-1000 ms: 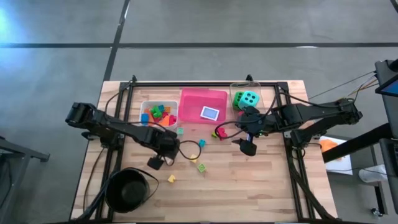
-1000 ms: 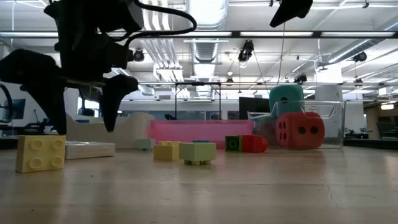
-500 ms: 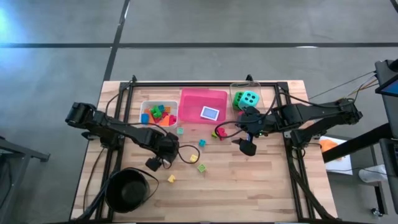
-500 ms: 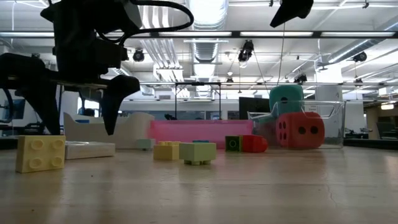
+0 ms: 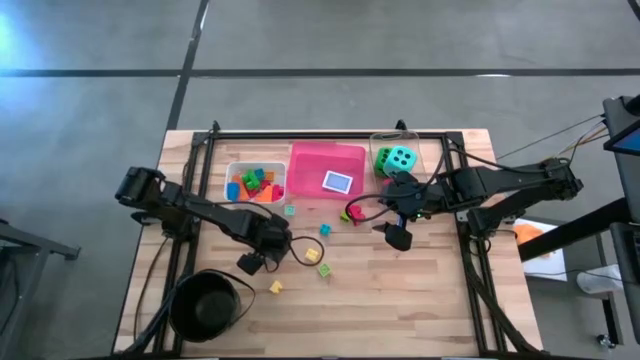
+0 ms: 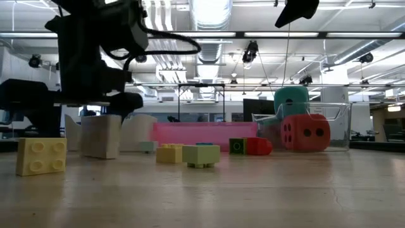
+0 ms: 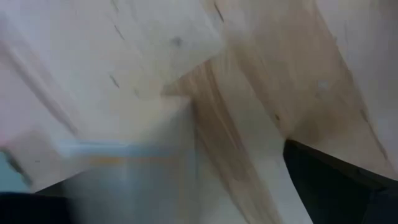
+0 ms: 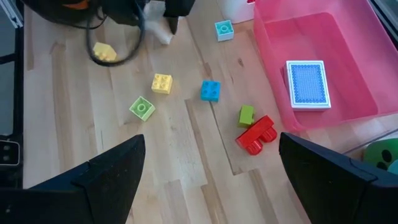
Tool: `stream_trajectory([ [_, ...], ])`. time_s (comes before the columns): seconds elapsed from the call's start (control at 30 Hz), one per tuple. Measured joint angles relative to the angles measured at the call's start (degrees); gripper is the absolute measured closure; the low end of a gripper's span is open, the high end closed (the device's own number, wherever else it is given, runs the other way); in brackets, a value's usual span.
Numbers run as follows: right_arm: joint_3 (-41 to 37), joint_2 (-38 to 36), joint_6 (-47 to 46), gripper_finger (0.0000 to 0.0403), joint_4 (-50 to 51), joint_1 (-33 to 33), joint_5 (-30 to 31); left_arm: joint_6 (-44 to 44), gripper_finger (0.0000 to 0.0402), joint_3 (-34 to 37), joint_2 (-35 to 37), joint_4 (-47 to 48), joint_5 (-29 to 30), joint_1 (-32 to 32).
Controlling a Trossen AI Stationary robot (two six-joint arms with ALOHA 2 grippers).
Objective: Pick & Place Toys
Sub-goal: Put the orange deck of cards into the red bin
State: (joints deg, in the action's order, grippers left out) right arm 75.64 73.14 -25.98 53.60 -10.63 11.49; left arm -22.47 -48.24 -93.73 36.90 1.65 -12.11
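Yellow block lies just beside the left claw, spread wide, arm angled low over the table

Three trays stand in a row at the back of the tabletop — a card lies in the middle one. Loose blocks lie in front; the bowl sits at the front left.

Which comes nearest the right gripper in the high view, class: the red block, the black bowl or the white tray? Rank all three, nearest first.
From the right gripper, open over mid-table:
1. Red block, just beside it toward the left arm.
2. White tray, farther across, at the table's back.
3. Black bowl, farthest, at the front left corner.
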Motion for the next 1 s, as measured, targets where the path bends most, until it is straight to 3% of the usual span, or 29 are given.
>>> stream_trajectory([
  [0.27, 0.0, 0.0, -0.1, 0.0041, -0.2, 0.0, 0.0, -0.1, 0.003, -0.1, -1.1, -0.9, 0.0, 0.0],
  [0.4, 0.0, 0.0, -0.1, 0.0041, -0.4, 0.0, 0.0, -0.1, 0.0055, -0.1, -1.1, -0.9, 0.0, 0.0],
  [0.57, 0.0, 0.0, 0.0, 0.0041, -0.4, 0.0, 0.0, -0.1, 0.0127, -0.1, -1.1, -0.8, -0.4, 0.0],
  [0.93, 0.0, 0.0, 0.0, 0.0041, -0.4, 0.0, 0.0, 0.0, 0.033, -0.1, -1.2, -1.7, 0.5, 0.1],
  [1.0, 0.0, 0.0, 0.0, 0.0041, -0.4, 0.0, 0.0, 0.1, 0.0339, -0.4, -1.2, -1.3, 0.6, 0.1],
])
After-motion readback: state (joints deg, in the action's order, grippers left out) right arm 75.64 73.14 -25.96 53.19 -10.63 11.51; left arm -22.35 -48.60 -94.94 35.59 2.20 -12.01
